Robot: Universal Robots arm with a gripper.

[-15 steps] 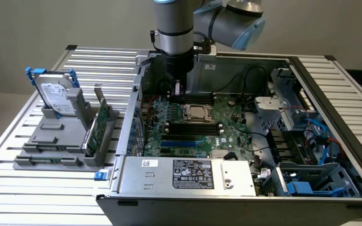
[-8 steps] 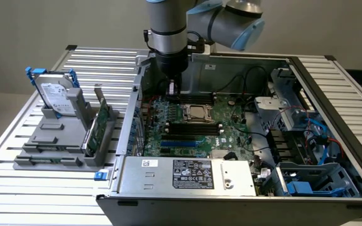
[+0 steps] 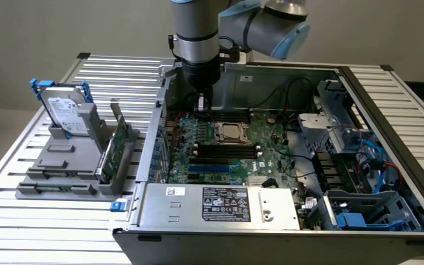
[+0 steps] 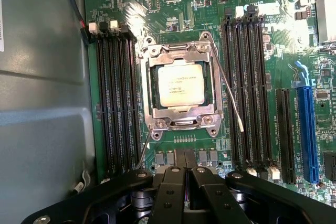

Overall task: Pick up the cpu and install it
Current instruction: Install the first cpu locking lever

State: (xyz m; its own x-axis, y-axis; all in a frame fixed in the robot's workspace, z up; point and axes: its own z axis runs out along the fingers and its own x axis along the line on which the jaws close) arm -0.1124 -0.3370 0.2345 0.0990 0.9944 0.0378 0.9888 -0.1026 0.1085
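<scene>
The cpu (image 4: 181, 86) lies flat in the motherboard (image 3: 275, 157) socket, inside the open computer case (image 3: 388, 99). It is a small square chip with a silvery, faintly printed metal top and a pale tan rim. A steel socket frame (image 4: 157, 52) surrounds it, with thin wire levers beside it; whether the frame is clamped down is hard to tell. Banks of black memory slots (image 4: 113, 108) flank the socket on both sides.

The gripper (image 3: 201, 104) hangs just to the exterior view's left of the socket, low over the board, its fingers (image 4: 176, 174) pressed together with nothing between them.

On the slatted table (image 3: 20, 221), to the exterior view's left of the case, a grey holder (image 3: 57, 165) carries a hard drive (image 3: 68, 113) in a blue bracket and an upright green circuit card (image 3: 116, 146).
</scene>
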